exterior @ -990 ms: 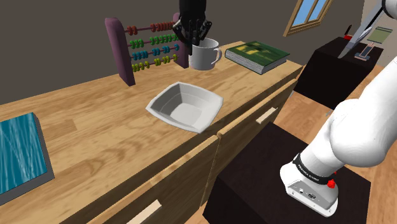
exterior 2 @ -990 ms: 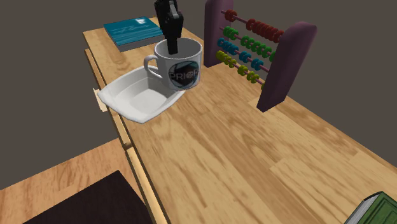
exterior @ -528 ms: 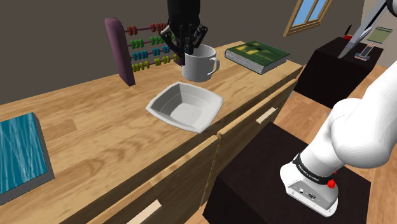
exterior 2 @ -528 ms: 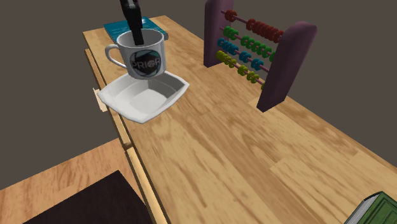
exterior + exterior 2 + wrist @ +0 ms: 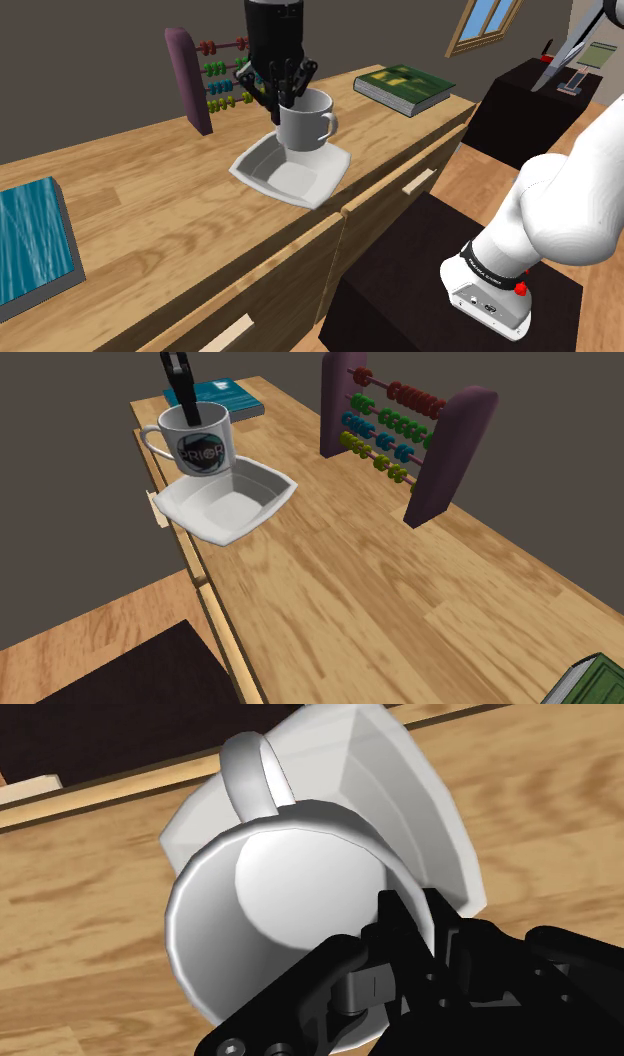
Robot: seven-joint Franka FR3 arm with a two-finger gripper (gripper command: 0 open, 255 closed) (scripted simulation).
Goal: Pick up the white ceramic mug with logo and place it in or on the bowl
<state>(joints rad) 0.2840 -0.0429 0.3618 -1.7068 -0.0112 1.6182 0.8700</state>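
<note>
A white mug (image 5: 304, 121) with a round dark logo (image 5: 198, 452) hangs upright over the white square bowl (image 5: 270, 170), its handle toward the counter's front edge. My black gripper (image 5: 279, 90) is shut on the mug's rim, one finger inside the cup and one outside. In the second exterior view the mug (image 5: 192, 444) floats just above the bowl (image 5: 250, 509), clear of it. The wrist view looks down into the mug (image 5: 260, 894), with the bowl (image 5: 400, 794) beneath it and my gripper (image 5: 415, 959) clasping the rim.
The bowl sits near the front edge of a long wooden counter (image 5: 150, 215). An abacus with purple ends (image 5: 210, 75) stands behind it. A green book (image 5: 404, 86) lies toward the shoulder view's right and a blue book (image 5: 30, 240) at its left.
My gripper carried the mug away from the abacus toward the counter's front edge, from beside the bowl to directly over it, at about the same height.
</note>
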